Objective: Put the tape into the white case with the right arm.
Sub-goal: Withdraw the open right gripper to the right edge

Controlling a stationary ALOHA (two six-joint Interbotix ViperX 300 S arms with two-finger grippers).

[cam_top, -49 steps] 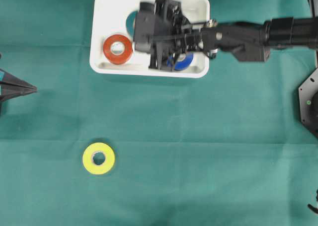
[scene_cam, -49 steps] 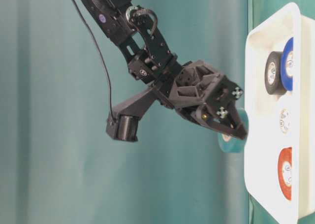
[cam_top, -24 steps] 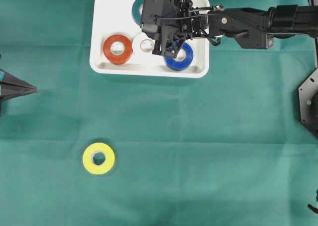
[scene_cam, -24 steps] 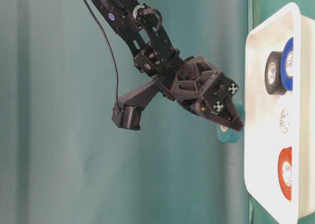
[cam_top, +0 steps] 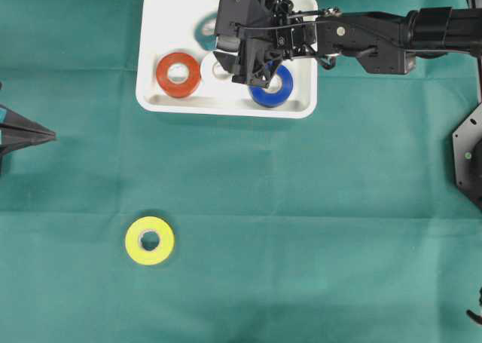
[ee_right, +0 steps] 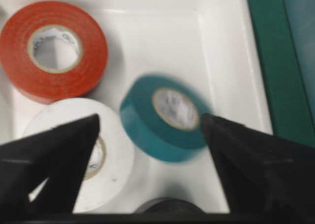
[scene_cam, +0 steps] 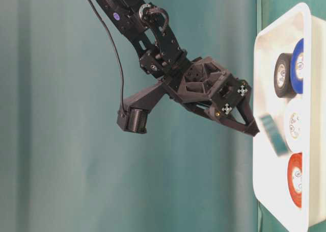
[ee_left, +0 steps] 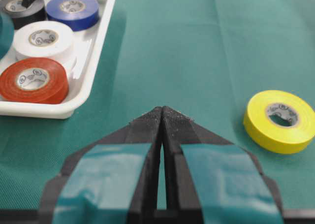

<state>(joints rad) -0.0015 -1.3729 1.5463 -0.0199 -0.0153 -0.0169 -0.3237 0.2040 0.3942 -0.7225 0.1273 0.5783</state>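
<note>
The white case (cam_top: 151, 102) lies at the top of the overhead view. My right gripper (ee_right: 149, 118) hangs over it, open, fingers spread wide. A teal tape roll (ee_right: 165, 118) shows blurred below and between the fingers, free of both and just above the case floor (scene_cam: 272, 135). Another tape, a yellow roll (cam_top: 149, 240), lies flat on the green cloth at the lower left (ee_left: 280, 120). My left gripper (ee_left: 162, 109) is shut on nothing at the left edge (cam_top: 30, 134), pointing between the case and the yellow roll.
In the case lie a red roll (cam_top: 178, 74), a white roll (ee_left: 43, 39), a blue roll (cam_top: 271, 90) and a black roll (scene_cam: 281, 75). The right arm (cam_top: 376, 41) reaches in from the right over the case's upper right corner.
My right gripper has gone from shut on the teal roll to open. The roll has left the fingers and dropped toward the case floor. The left arm has not moved.
</note>
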